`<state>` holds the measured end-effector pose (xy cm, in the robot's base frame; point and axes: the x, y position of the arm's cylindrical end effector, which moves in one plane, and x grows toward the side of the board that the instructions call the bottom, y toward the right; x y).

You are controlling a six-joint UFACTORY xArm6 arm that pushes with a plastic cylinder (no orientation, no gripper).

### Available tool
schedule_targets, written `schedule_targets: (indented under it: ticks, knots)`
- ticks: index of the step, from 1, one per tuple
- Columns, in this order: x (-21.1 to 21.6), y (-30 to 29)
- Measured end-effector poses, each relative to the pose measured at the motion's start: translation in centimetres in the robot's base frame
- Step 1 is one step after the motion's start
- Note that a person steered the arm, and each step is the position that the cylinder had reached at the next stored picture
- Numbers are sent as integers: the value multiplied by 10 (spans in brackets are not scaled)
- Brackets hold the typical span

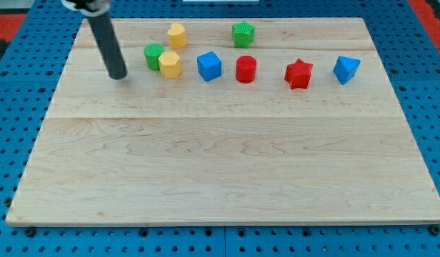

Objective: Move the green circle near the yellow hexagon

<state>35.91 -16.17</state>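
Blue pegboard frames a pale wooden bench (220, 164), with every block lined up along the view's top.

From the one camera: my tip (118, 75) rests on bare wood at the view's upper left. I have no fingers to open or close — only this rod, and it holds nothing. The green circle (153, 56) lies to the view's right of my tip and slightly toward the top, near but apart from it. It sits touching the yellow hexagon (169, 64), which is just beyond it, to the right and a little lower. So the pair looks already together, and I judge the task essentially done — any further push rightward would shove both.

Further along are a second yellow block (177, 35), a blue cube (209, 66), a red cylinder (246, 69), a green star (242, 33), a red star (298, 73) and another blue block (346, 68). Nothing stands between my tip and the green circle.
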Motion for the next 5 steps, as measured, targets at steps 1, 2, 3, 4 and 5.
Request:
schedule_targets:
  ticks: [1,2,3,4,5]
  knots:
    - [-2,10]
    - [-34,14]
    - [-20,55]
    - [-9,59]
    - [8,67]
